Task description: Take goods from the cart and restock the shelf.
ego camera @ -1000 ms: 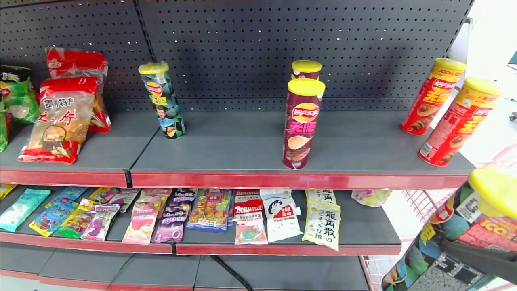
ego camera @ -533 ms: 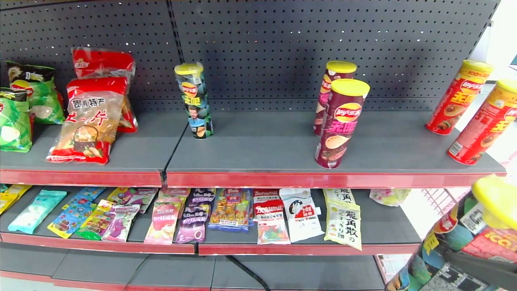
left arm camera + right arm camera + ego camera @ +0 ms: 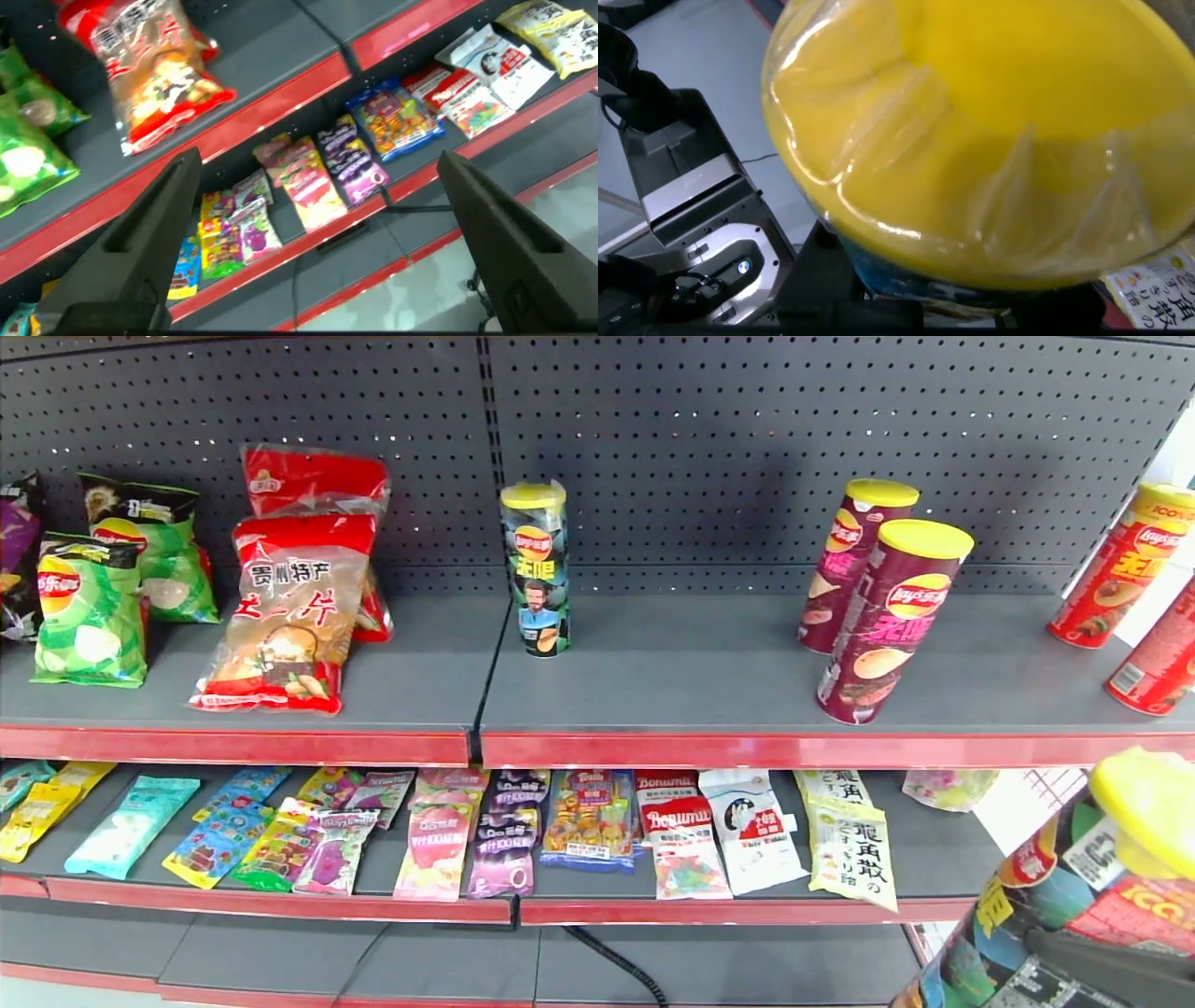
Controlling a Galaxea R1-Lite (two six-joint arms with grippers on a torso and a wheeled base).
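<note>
A chip can with a yellow lid [image 3: 1144, 807] and a dark, many-coloured body [image 3: 1008, 905] stands tilted at the bottom right of the head view, in front of the shelf's right end. My right gripper [image 3: 1074, 952] is shut on its body. The right wrist view has that lid [image 3: 990, 121] right up close. A matching can [image 3: 537, 569] stands upright near the middle of the upper shelf [image 3: 653, 681]. My left gripper [image 3: 318, 163] is open with nothing between its fingers, out in front of the lower shelf rows.
Two purple cans [image 3: 887, 621] and two red cans [image 3: 1116, 565] stand to the right on the upper shelf. Red snack bags [image 3: 289, 607] and green chip bags [image 3: 93, 607] lie at its left. The shelf below carries a row of several small sachets [image 3: 467, 831].
The whole head view has shifted, so the camera has moved left along the shelf. The held can stays at the bottom right, still gripped.
</note>
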